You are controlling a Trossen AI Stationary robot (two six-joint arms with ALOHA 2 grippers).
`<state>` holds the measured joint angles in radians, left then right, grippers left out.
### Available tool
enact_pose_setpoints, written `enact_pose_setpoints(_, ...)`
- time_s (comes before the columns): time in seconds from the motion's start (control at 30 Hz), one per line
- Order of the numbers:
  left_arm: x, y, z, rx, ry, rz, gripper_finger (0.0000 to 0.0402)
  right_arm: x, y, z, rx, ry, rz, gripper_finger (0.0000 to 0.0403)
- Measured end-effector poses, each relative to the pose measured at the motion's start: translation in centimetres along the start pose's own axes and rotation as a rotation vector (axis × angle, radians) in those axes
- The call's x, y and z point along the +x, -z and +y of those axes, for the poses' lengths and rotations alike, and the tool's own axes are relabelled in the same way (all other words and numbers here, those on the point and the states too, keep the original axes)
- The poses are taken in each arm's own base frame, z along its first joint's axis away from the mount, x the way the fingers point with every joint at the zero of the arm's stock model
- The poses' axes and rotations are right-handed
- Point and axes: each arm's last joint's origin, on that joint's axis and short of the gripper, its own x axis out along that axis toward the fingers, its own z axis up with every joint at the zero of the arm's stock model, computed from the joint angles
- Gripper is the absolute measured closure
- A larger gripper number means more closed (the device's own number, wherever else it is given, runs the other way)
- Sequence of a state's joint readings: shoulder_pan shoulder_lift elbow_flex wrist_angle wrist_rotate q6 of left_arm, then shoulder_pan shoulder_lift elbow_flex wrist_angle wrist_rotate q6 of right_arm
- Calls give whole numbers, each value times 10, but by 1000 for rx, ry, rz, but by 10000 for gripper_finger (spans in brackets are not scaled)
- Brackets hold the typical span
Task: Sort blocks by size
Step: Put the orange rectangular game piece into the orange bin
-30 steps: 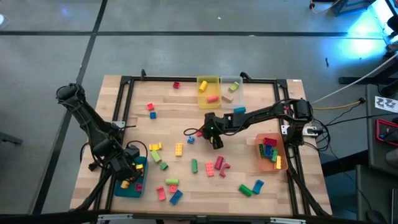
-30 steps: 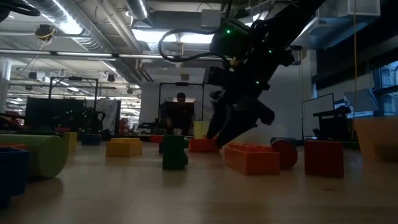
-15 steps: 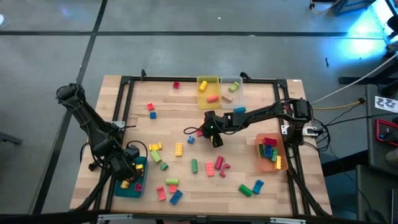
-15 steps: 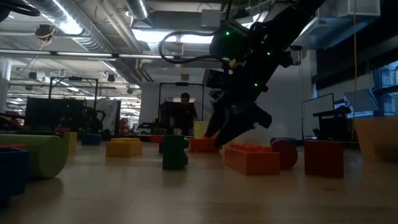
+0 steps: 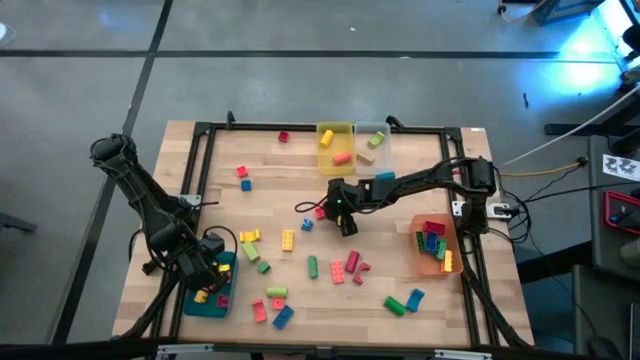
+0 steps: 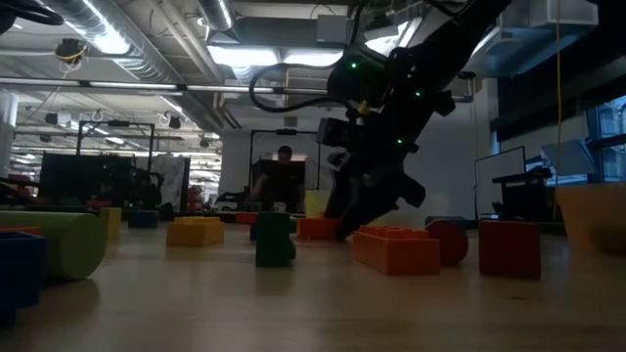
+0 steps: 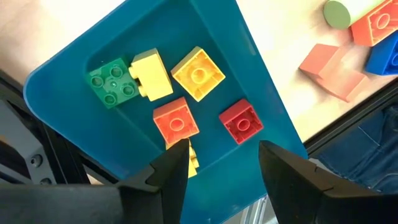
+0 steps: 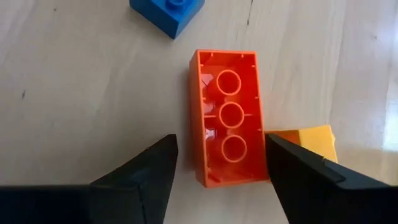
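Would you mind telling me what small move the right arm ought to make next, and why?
Probably close the right claw on the upside-down orange plastic brick. Its two dark fingers already straddle the brick's near end, one on each long side, with gaps still showing, so it is not gripped yet. The left claw waits, open, over the teal plastic bin.

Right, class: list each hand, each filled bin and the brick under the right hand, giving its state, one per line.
Right hand: open, straddling the orange brick.
Orange brick: lying hollow side up, not gripped.
Left hand: open, empty, over the teal bin.
Teal bin: holds small bricks.
Orange bin: holds mixed bricks.
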<state>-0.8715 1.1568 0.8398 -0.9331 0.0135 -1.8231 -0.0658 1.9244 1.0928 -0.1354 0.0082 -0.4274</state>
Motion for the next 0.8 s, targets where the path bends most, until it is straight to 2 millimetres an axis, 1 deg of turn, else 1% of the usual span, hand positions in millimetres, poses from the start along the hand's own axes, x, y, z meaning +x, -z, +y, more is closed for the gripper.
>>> enact_pose_setpoints(0.07,0,0,0,25,0,-1,223,0,-1,0,1,3,-11,191)
enact_pose_setpoints(0.23,0,-1,0,45,5,-15,223,0,-1,0,4,4,-11,261)
enact_pose_setpoints(0.4,0,-2,-2,85,32,-60,225,-9,-4,-1,3,-1,-2,262)
enact_pose_setpoints(0.5,-1,-3,-7,159,90,-122,232,-24,-14,-6,24,-19,39,262)
enact_pose_setpoints(0.57,-1,-6,-11,236,124,-237,239,-35,-19,-9,52,-41,91,262)
enact_pose_setpoints(0.67,-4,-18,-17,374,134,-487,249,-53,-29,-8,74,-79,176,258)
enact_pose_setpoints(0.73,-7,-29,-19,462,83,-666,254,-68,-36,-6,87,-103,227,254)
enact_pose_setpoints(0.8,-11,-44,-20,512,2,-804,258,-81,-44,-3,107,-128,272,254)
